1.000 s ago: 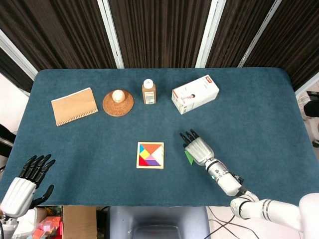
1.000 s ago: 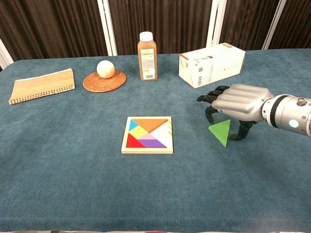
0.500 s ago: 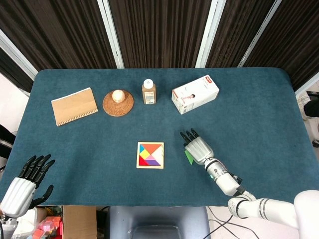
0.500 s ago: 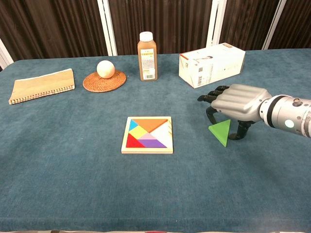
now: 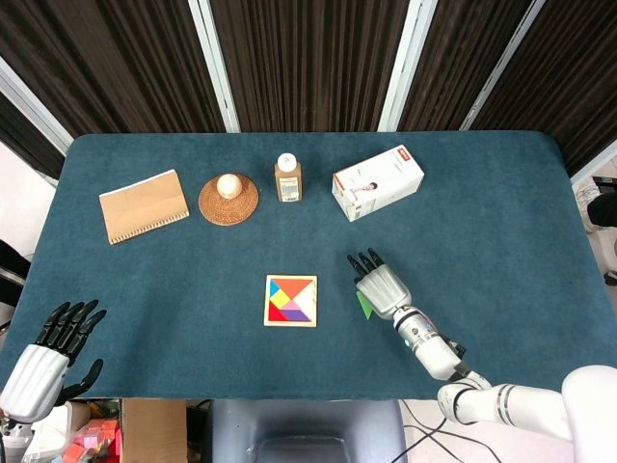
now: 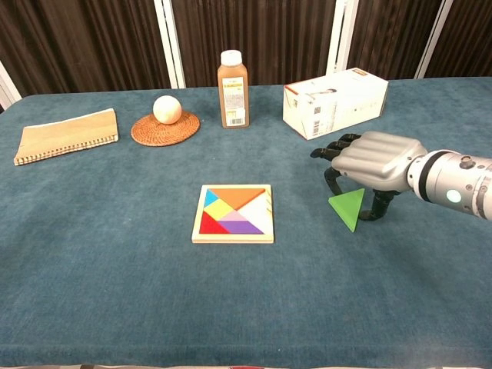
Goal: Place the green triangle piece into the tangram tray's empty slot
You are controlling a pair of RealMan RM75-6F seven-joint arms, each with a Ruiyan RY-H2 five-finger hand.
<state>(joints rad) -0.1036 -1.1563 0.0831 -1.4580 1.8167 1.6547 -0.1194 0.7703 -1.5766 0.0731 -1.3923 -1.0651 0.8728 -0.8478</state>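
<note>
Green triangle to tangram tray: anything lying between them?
Nothing. In the chest view only bare blue tablecloth separates the green triangle, held by the right hand, from the tangram tray.

Green triangle piece (image 6: 348, 207), multicoloured tangram tray (image 6: 234, 214), teal table (image 6: 115, 269).

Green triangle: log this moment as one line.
right robot hand grips green triangle | tray slot empty | left robot hand idle, open

The blue table (image 6: 115, 292) carries a notebook (image 6: 67, 134), woven coaster (image 6: 164, 128), bottle (image 6: 233, 89), box (image 6: 334, 102) and tangram tray (image 6: 234, 214).
</note>
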